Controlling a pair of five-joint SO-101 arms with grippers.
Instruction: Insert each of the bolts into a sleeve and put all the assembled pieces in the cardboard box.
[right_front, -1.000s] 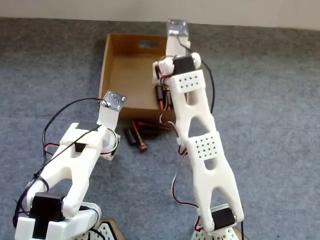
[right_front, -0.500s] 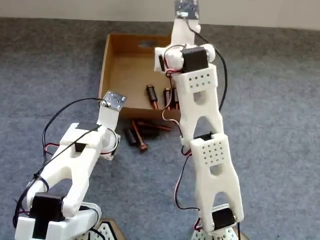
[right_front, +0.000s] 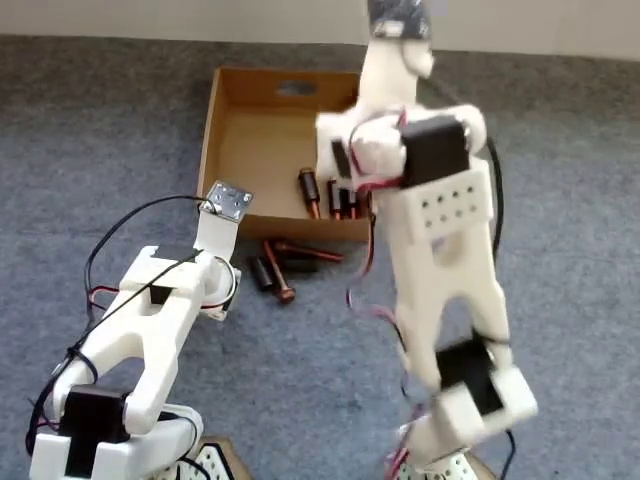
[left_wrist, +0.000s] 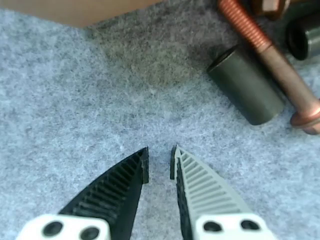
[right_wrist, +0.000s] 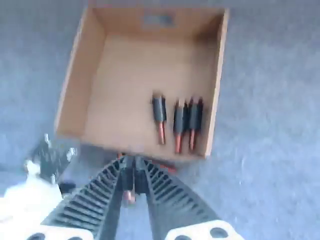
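The cardboard box (right_front: 212, 130) lies at the back of the grey carpet, and three bolts in dark sleeves (right_front: 308, 192) lie side by side near its front right corner (right_wrist: 180, 119). Loose copper bolts (right_front: 303, 250) and dark sleeves (right_front: 262, 272) lie on the carpet just in front of the box. My left gripper (left_wrist: 160, 161) sits low over the carpet, shut to a narrow slit with nothing in it; a sleeve (left_wrist: 245, 89) and a bolt (left_wrist: 272, 62) lie just ahead of it. High above the box's front edge, my right gripper (right_wrist: 129, 164) is shut and empty.
The right arm (right_front: 440, 240) stands tall over the carpet right of the box. The left arm (right_front: 160, 320) stretches along the left side toward the box's front wall (left_wrist: 75, 10). Carpet surrounds the box on all sides.
The right arm has lifted up and back from the box, uncovering the sleeved bolts lying inside. The left arm has not moved.
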